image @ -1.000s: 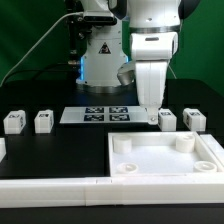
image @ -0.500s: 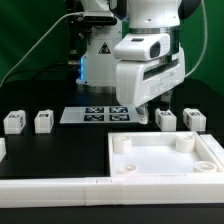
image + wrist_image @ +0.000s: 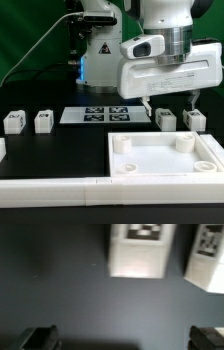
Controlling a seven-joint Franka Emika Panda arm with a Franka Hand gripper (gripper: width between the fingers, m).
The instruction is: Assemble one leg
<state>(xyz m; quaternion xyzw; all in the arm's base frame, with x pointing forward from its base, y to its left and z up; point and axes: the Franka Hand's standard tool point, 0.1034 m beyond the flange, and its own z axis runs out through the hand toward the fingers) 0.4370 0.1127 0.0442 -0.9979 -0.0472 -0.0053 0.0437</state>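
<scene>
Wrist view puts the leg (image 3: pixel 137 249) ahead of the line between the fingertips (image 3: pixel 40 336) rather than on it, with a second leg (image 3: pixel 208 263) just beside it on the bench (image 3: pixel 60 286). In the exterior view the leg stands at 3 o'clock from the marker board (image 3: pixel 100 113), and the second leg is at 3 o'clock from the leg. Your gripper (image 3: pixel 171 103) hangs above the pair, its fingers spread wide with nothing between them.

One finger seems to line up with the second leg. If you descend from here, I judge it could land on or nudge that second leg, or the fingers could close off-centre and tip the leg.

Height over the bench is hard to read. The wrist picture is blurred, and the frame edge cuts off the second leg.
</scene>
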